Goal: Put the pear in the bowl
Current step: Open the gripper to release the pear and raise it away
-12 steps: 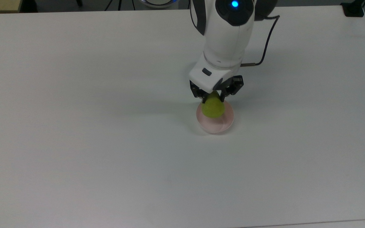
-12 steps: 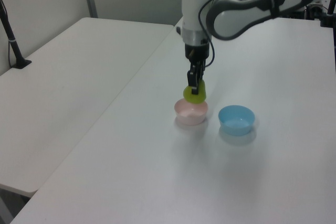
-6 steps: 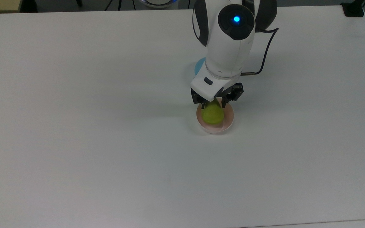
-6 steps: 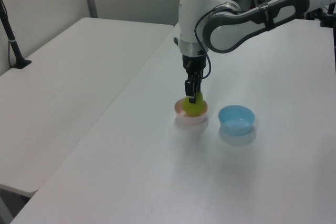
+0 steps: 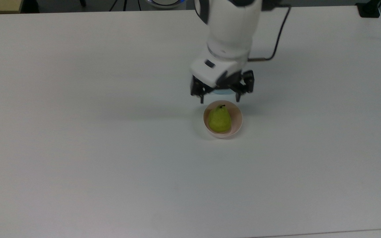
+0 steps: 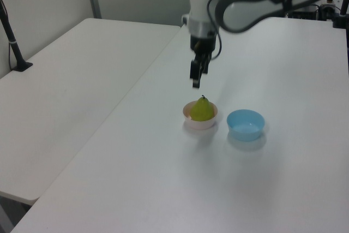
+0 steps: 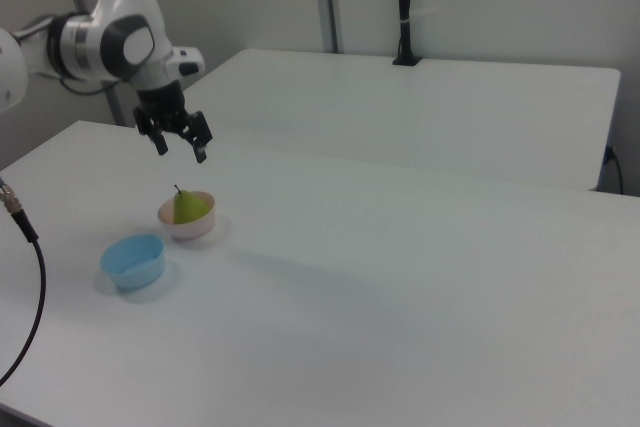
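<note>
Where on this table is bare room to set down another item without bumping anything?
The table is bare across the top view's left half and along its near edge. The crowded spot is mid-table: the pink bowl holding the pear, the blue bowl beside it, the open end effector above.

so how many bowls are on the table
2: the pink bowl holding the pear, and an empty light blue bowl beside it, on the left view's right.

Top view looks steeply down; left, right views — opposite sides — share the table point(image 6: 163, 178).
</note>
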### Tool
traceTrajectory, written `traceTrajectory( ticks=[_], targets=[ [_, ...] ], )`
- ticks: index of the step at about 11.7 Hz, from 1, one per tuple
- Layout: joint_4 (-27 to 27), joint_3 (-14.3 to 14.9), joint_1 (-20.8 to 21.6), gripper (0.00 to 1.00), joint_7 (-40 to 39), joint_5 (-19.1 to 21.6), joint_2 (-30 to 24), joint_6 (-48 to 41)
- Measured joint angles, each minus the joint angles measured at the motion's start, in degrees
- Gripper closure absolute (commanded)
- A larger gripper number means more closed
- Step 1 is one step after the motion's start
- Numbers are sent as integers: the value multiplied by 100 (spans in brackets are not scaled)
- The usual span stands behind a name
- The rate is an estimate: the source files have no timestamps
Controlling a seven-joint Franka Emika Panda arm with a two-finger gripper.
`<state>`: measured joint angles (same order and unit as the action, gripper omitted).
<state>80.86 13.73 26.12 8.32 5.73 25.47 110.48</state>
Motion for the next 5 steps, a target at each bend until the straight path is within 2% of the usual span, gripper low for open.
traceTrajectory(
  ticks=[3,5],
  targets=[
    [138,-33,-793,0,-150,-43,-791,-835],
    [520,-355,-1530,0,-367,-322,-1287,-1010]
  ],
)
